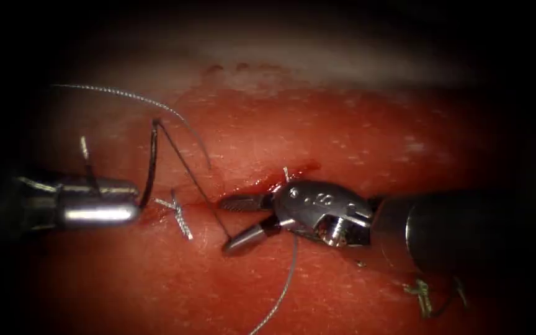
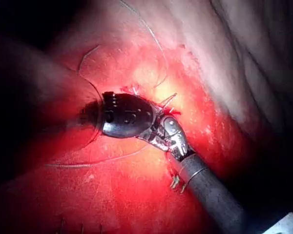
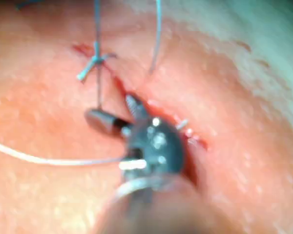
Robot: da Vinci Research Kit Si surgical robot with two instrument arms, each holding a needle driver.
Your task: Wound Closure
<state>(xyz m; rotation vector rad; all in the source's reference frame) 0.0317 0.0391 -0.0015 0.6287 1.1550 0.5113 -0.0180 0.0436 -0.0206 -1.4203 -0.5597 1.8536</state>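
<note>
My left tool (image 1: 128, 201) grips the curved needle (image 1: 151, 162) near one end, jaws closed on it; the needle stands up clear of the tissue (image 1: 355, 130), left of the cut (image 1: 280, 181), probably held high to keep its point off the surface. Thread (image 1: 193, 180) runs taut from the needle's upper end down toward my right tool (image 1: 234, 224). Right jaws are spread wide astride that strand, holding nothing (one jaw at the cut, the other below). A knotted stitch with cut ends (image 1: 178, 214) sits just beside the left tool. A loose strand (image 1: 280, 291) trails below.
</note>
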